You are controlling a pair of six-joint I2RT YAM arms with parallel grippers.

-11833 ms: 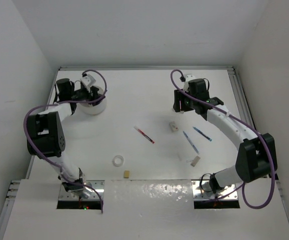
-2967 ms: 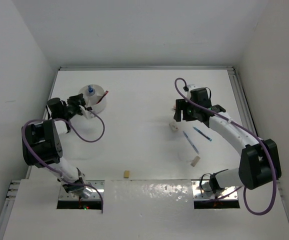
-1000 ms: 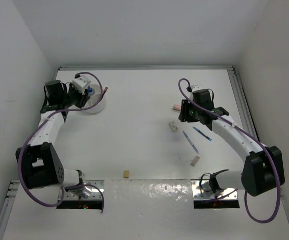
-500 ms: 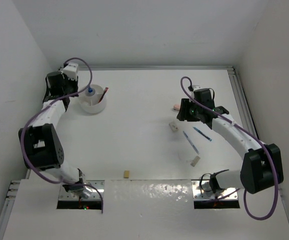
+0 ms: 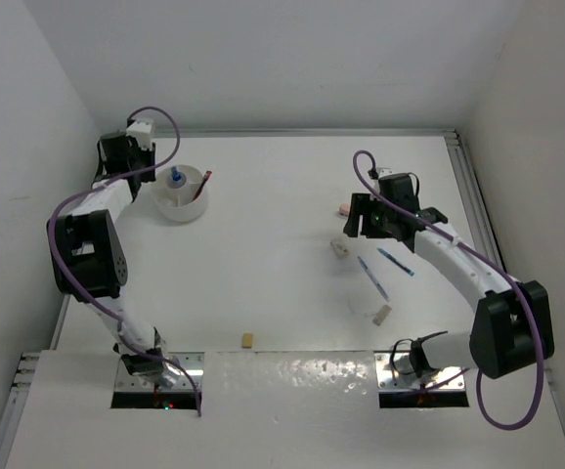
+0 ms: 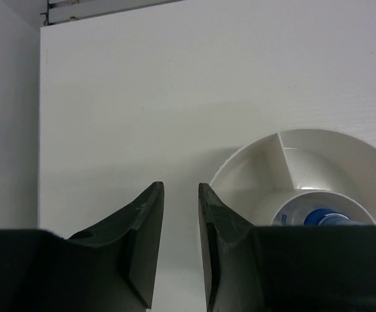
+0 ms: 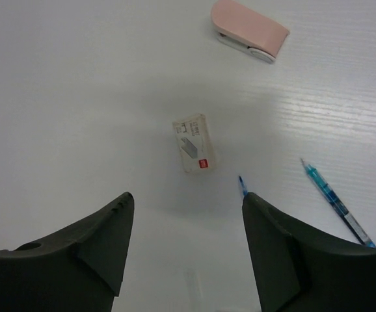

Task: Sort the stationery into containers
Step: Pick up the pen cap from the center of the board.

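Left fingers (image 6: 142,247) sit nearly together, empty, beside the bowl (image 5: 183,210) holding a bottle (image 5: 177,179) and red pen (image 5: 207,179); right fingers (image 7: 97,240) are spread above a white block (image 7: 193,143). I judge the stapler (image 7: 250,29) and blue pens (image 7: 334,201) remain too.

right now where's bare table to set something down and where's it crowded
Widest bare table: the middle, bordered by the white bowl on the left, the white block on the right and the small tan block in front. The far strip beyond bowl and pink stapler is bare too. Crowded: right side, with stapler, white block, two blue pens and a pale block.
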